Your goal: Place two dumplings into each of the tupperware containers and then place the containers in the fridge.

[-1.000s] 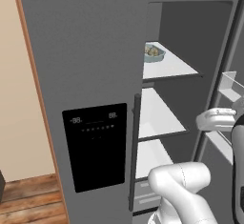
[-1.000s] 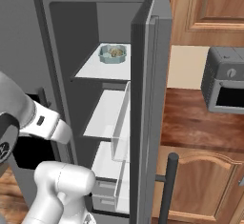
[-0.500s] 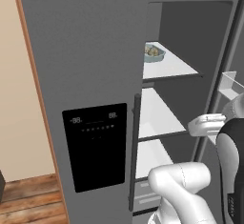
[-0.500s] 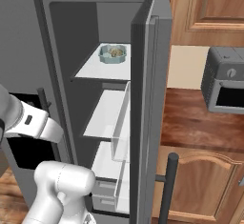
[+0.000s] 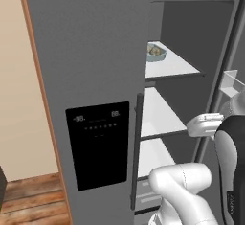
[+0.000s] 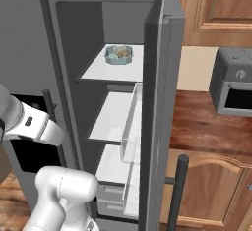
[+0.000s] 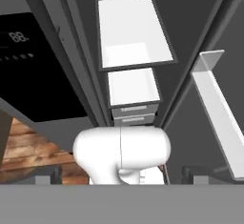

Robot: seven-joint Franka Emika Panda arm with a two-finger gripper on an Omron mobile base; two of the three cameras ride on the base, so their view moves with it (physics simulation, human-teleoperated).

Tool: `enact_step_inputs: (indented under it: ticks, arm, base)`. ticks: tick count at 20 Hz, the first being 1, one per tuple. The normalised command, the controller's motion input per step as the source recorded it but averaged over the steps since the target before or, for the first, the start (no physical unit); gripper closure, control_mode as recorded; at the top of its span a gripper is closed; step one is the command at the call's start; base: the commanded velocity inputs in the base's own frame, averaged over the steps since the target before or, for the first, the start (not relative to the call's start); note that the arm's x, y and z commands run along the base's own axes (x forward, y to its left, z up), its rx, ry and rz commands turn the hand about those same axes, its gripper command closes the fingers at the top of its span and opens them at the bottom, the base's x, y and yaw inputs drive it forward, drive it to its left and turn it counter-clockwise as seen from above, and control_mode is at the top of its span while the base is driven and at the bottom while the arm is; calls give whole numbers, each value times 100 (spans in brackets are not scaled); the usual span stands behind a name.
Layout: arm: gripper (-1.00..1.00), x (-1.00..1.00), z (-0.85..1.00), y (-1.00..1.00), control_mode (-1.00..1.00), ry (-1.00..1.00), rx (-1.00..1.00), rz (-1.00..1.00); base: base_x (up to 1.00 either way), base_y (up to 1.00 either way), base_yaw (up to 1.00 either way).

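The fridge (image 5: 95, 75), a tall matte dark grey cabinet with a glossy black dispenser panel (image 5: 98, 142), stands with one door swung wide beside wooden cabinets (image 6: 216, 4). On its top white shelf (image 6: 106, 70) sits the light blue octagonal container (image 6: 119, 54), dumplings (image 6: 121, 53) inside as pale rounded lumps (their count is too small to read). The gripper (image 7: 121, 182), released and holding nothing, points down at the lower drawers (image 7: 131, 116), so the container lies well above it. The second tub presumably still needs fetching.
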Motion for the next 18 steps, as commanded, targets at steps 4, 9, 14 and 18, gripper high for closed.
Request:
enact_step_inputs:
  ticks: [4,9,14,18]
  arm:
    - [-100,0,0,0,100,0,0,0]
    - [-100,0,0,0,100,0,0,0]
    - [-100,0,0,0,100,0,0,0]
    - [-100,0,0,0,100,0,0,0]
  base:
    - [-89,32,-4]
    - [-100,32,-6]
    - [-100,21,-32]
    - [-87,17,-88]
